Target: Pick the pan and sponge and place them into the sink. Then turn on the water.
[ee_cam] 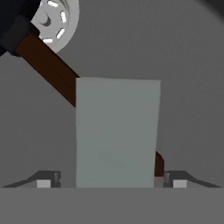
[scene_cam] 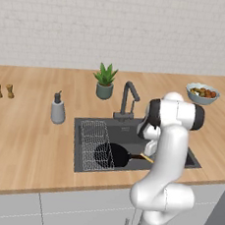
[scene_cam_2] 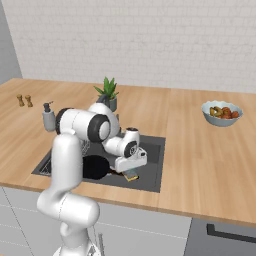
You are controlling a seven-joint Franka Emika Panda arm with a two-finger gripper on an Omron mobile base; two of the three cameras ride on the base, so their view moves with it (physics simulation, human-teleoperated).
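Gripper (ee_cam: 112, 181) jaws spread wide either side of sponge (ee_cam: 117, 131), apparently released, low in sink (scene_cam: 132, 134). Sponge lies across pan (scene_cam: 110, 155) handle (pan also in basin). Sponge judged light, soft, compressible; narrow sides best for regrasp.

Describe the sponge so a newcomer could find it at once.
Start at the dark sink sunk in the wooden counter. The sponge sits inside by the front right wall, over the pan handle. It is small, flat and grey-green on top, unlike the round black pan.
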